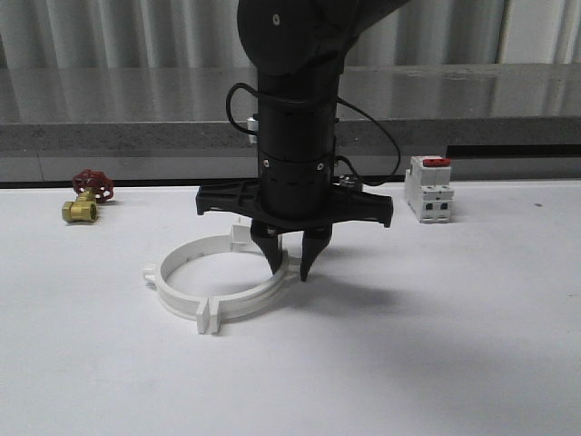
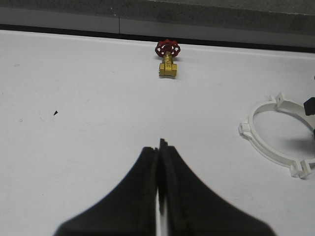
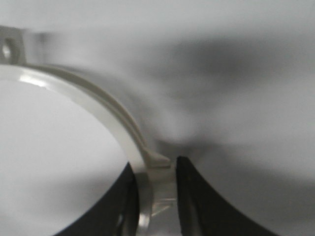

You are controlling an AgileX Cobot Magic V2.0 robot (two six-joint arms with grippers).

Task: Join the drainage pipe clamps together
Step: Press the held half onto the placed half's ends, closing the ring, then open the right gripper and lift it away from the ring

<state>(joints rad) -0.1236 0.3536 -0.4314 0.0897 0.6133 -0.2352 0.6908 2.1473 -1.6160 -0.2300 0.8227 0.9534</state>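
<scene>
The two white drainage pipe clamps lie flat on the table as one ring, their end flanges meeting at the front and at the back. The left half also appears in the left wrist view. My right gripper points straight down over the right half, one finger inside the ring and one outside. In the right wrist view the clamp wall and its small tab sit between the fingers of that gripper, the tab touching the outer finger. My left gripper is shut on nothing above bare table.
A brass valve with a red handwheel lies at the back left. A white breaker with a red top stands at the back right. A grey ledge runs along the table's far edge.
</scene>
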